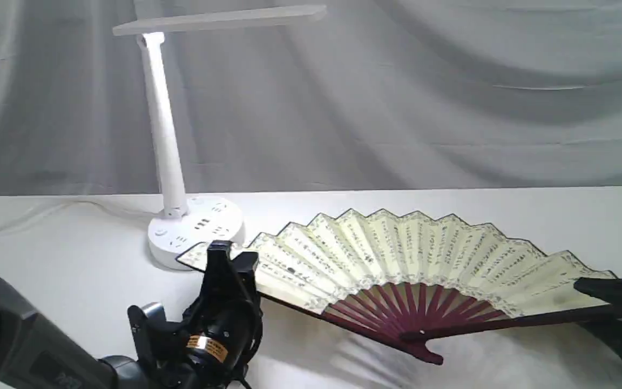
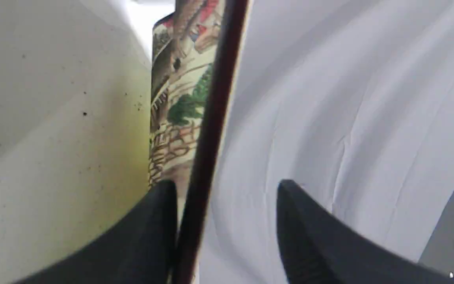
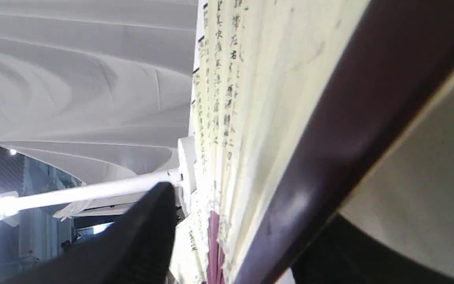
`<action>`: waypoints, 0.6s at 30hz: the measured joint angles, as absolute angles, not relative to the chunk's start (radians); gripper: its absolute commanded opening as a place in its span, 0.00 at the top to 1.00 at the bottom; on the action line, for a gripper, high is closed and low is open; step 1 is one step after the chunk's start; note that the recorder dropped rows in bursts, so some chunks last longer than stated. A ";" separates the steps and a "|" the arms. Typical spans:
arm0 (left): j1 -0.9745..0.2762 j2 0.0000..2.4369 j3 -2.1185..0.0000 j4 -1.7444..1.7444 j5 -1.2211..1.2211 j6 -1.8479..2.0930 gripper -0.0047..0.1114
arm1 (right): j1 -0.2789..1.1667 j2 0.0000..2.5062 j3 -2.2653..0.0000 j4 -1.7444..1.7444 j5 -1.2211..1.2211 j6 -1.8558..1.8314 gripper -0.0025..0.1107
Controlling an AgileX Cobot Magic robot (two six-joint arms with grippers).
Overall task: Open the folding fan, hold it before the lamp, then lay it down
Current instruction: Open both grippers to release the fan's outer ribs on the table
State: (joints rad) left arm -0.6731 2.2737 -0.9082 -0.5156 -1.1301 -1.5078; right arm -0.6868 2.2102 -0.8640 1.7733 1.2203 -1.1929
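Note:
The folding fan (image 1: 408,254) is spread wide and low over the white table, calligraphy side up, its maroon ribs meeting at the pivot near the front. The white lamp (image 1: 168,162) stands behind the fan's left tip. My left gripper (image 1: 232,258) is at the fan's left guard and is open: in the left wrist view the dark guard (image 2: 207,130) runs between the fingers (image 2: 156,228), touching one and well apart from the other. My right gripper (image 1: 605,309) straddles the right guard (image 3: 353,130) and is open too, one finger (image 3: 144,240) apart from the paper.
A grey cloth backdrop (image 1: 451,97) hangs behind the table. The lamp's round base (image 1: 195,232) with sockets sits just behind the left gripper, and its cable (image 1: 30,213) trails off to the left. The left arm's dark body (image 1: 30,346) fills the front left corner.

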 measured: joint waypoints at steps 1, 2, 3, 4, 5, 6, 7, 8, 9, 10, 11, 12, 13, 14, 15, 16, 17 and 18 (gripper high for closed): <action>-0.673 2.274 -0.908 -0.505 -1.130 -1.508 0.47 | -0.687 2.208 -0.864 1.773 1.218 -1.186 0.53; -0.673 2.274 -0.908 -0.492 -1.130 -1.508 0.46 | -0.687 2.202 -0.864 1.765 1.208 -1.180 0.52; -0.673 2.274 -0.908 -0.487 -1.130 -1.508 0.46 | -0.687 2.192 -0.864 1.751 1.189 -1.173 0.52; -0.673 2.274 -0.908 -0.480 -1.130 -1.508 0.46 | -0.687 2.181 -0.862 1.738 1.172 -1.165 0.52; -0.673 2.274 -0.908 -0.476 -1.130 -1.508 0.46 | -0.687 2.165 -0.862 1.715 1.135 -1.147 0.52; -0.673 2.274 -0.908 -0.469 -1.121 -1.508 0.46 | -0.687 2.146 -0.862 1.686 1.084 -1.122 0.52; -0.673 2.272 -0.906 -0.463 -1.100 -1.508 0.46 | -0.687 2.124 -0.862 1.654 1.047 -1.105 0.52; -0.673 2.266 -0.901 -0.460 -1.079 -1.508 0.46 | -0.687 2.106 -0.862 1.628 1.013 -1.089 0.52; -0.673 2.260 -0.893 -0.456 -1.057 -1.509 0.46 | -0.687 2.078 -0.862 1.595 0.970 -1.071 0.52; -0.673 2.247 -0.887 -0.456 -1.028 -1.510 0.46 | -0.687 2.065 -0.862 1.582 0.948 -1.063 0.52; -0.673 2.237 -0.879 -0.454 -0.998 -1.503 0.46 | -0.687 2.043 -0.861 1.567 0.930 -1.056 0.52; -0.673 2.226 -0.873 -0.454 -0.974 -1.489 0.46 | -0.687 2.023 -0.861 1.559 0.920 -1.052 0.52; -0.673 2.218 -0.870 -0.454 -0.960 -1.474 0.46 | -0.687 2.006 -0.861 1.556 0.915 -1.048 0.52; -0.673 2.208 -0.865 -0.454 -0.945 -1.452 0.46 | -0.687 1.990 -0.861 1.556 0.908 -1.044 0.52; -0.673 2.198 -0.861 -0.454 -0.931 -1.427 0.46 | -0.687 1.977 -0.861 1.555 0.903 -1.033 0.52; -0.673 2.186 -0.859 -0.454 -0.915 -1.401 0.46 | -0.687 1.968 -0.861 1.552 0.900 -1.028 0.52; -0.673 2.172 -0.858 -0.454 -0.895 -1.376 0.46 | -0.687 1.955 -0.861 1.540 0.895 -1.019 0.52; -0.673 2.159 -0.858 -0.459 -0.874 -1.353 0.46 | -0.687 1.947 -0.861 1.529 0.890 -1.008 0.52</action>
State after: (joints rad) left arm -0.6731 2.1587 -0.8584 -0.4592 -0.8736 -1.3526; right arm -0.6868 1.9468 -0.8609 1.5295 0.8901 -1.0083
